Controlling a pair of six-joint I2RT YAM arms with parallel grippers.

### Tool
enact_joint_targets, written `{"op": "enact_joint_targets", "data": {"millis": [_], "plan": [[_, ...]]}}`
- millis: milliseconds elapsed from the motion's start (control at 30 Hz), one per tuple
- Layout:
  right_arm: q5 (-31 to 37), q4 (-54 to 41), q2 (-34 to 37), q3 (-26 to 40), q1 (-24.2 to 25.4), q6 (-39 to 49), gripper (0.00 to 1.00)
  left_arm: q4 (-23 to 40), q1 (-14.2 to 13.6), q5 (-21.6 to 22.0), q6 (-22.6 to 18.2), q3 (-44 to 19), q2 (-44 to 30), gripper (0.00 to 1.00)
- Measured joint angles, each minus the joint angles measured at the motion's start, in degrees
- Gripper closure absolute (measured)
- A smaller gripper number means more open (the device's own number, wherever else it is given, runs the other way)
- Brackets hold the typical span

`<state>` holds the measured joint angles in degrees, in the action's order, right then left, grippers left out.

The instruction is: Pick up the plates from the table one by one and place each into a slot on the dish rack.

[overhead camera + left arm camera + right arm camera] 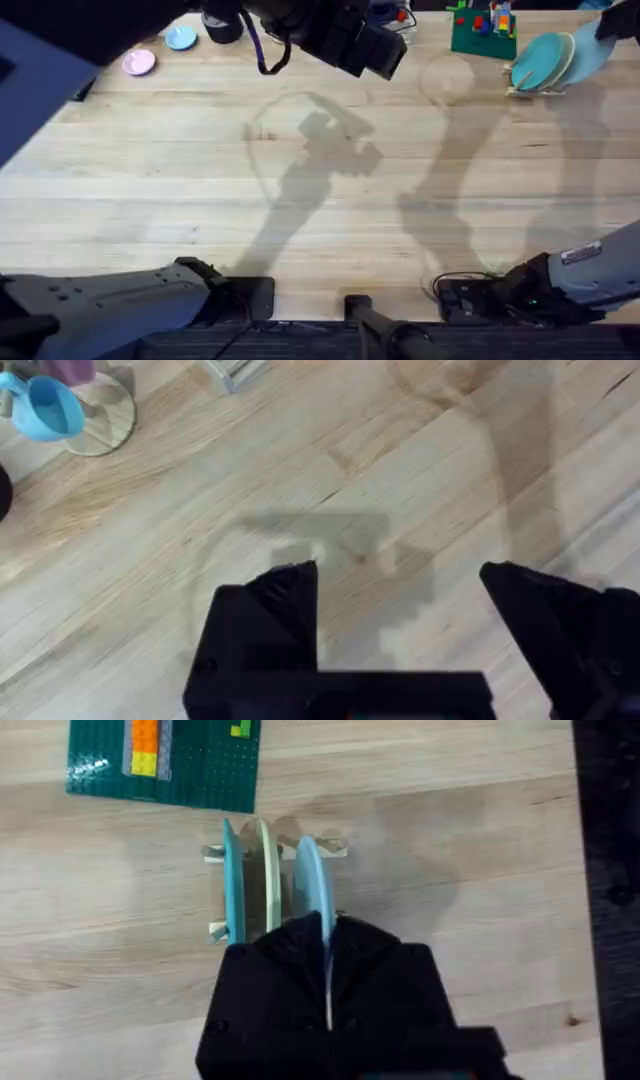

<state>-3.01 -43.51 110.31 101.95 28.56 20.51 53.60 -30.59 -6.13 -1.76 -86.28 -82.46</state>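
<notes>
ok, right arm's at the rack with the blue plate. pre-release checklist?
1. Right gripper shut on light blue plate: ok.
2. Plate upright over dish rack: ok.
3. Plate seated between dowels: cannot tell.
4. Apart from pale yellow plate and teal plate already racked: ok.
5. Left gripper open over bare table: ok.
6. Green brick baseplate beside rack, not touching: ok.

A small pink disc (139,63) and a small blue disc (181,38) lie side by side near the table's far left corner. A green studded baseplate (483,34) carrying coloured bricks (492,20) sits at the far edge, toward the right corner.
</notes>
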Motion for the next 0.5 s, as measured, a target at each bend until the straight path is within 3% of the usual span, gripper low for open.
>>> {"op": "enact_joint_targets", "data": {"millis": [500], "plan": [[0.0, -0.1, 2.0, 0.0, -0.2, -0.4, 0.972, 0.0, 0.0, 0.0, 0.0, 0.0, 0.0, 0.006]]}}
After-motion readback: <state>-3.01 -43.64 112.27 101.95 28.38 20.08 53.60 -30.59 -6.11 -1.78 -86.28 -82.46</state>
